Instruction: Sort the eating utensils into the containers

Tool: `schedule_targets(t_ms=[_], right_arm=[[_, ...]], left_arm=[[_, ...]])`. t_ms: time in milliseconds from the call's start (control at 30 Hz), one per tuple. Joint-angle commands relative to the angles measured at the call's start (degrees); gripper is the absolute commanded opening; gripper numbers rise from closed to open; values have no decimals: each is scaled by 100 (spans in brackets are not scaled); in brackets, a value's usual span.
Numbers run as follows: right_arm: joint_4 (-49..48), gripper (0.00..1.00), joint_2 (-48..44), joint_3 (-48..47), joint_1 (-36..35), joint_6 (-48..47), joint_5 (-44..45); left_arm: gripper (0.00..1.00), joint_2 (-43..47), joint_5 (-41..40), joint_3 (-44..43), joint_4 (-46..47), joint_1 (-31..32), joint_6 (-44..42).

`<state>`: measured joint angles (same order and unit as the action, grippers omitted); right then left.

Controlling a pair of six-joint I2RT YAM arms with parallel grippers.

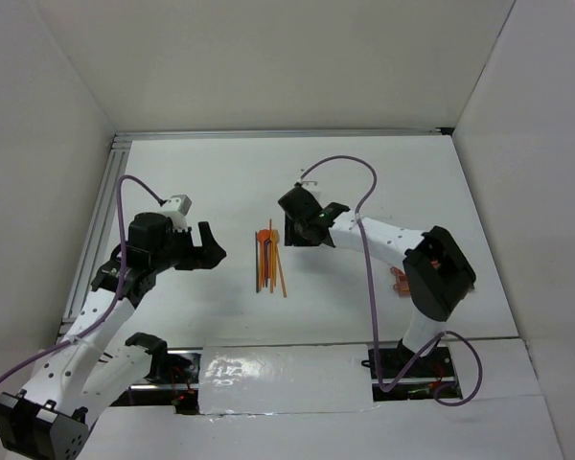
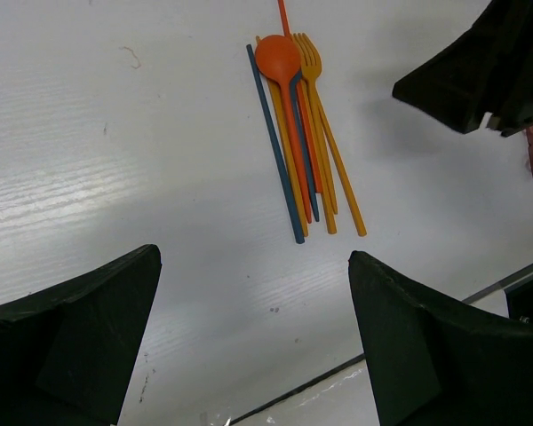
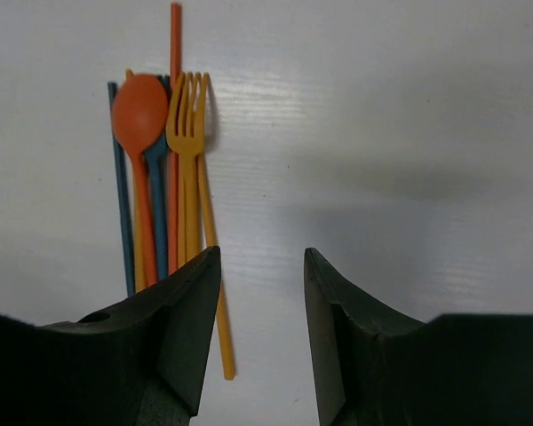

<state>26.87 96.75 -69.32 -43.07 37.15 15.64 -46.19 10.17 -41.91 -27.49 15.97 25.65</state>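
Utensils lie bundled and touching at the middle of the tabletop: an orange spoon, a fork, and blue and orange sticks. Over them the right gripper hovers just beside the fork handle, fingers spread, holding nothing. The left gripper is likewise spread and empty, nearer the left edge. A tray sits partly hidden beside the right arm. Step judged: picking from the pile. Next move calls for pinching one handle alone

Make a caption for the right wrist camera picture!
Open right pincer above a white table, beside a bundle of thin plastic utensils: orange spoon, yellow-orange fork, blue sticks.
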Motion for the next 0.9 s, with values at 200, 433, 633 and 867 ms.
schedule_targets(t_ms=[200, 433, 633, 867], right_arm=[[-112, 47, 599, -205, -483, -348, -52], [-253, 46, 696, -152, -694, -480, -237], [-200, 39, 925, -91, -800, -454, -237], [-253, 36, 1161, -38, -940, -463, -289]], left_arm=[[100, -30, 11, -168, 129, 38, -25], [100, -12, 19, -142, 173, 29, -95], [100, -74, 2, -160, 173, 38, -121], [100, 5, 20, -116, 200, 38, -192]])
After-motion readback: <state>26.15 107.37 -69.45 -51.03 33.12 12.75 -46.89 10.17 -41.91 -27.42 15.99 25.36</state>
